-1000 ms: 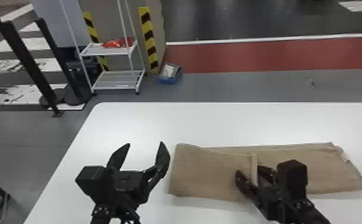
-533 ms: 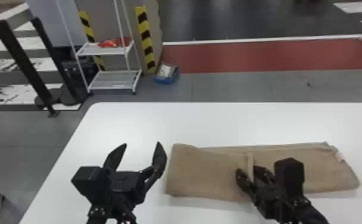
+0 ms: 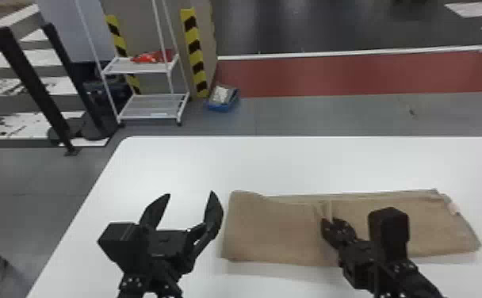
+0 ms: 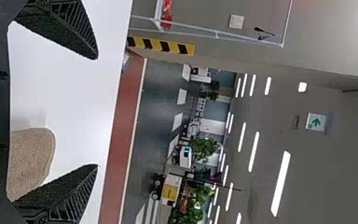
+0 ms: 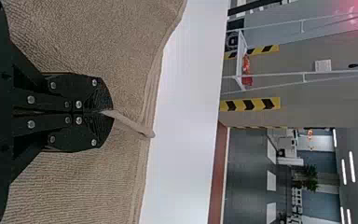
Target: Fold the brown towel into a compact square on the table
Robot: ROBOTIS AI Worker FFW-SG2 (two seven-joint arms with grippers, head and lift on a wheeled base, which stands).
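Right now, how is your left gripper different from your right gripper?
The left gripper is open and empty; the right gripper is shut, pinching a fold of the brown towel. The left one is beside the towel, the right one over it. Both are black.

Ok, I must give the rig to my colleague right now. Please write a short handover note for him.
Left end effector: open, empty, beside the towel's left end.
Right end effector: shut on a raised pinch of cloth near the towel's middle.
Brown towel: lies on the white table as a long strip, apparently folded lengthwise.
Left to do: probably fold the strip across into a compact square, then release and flatten it.
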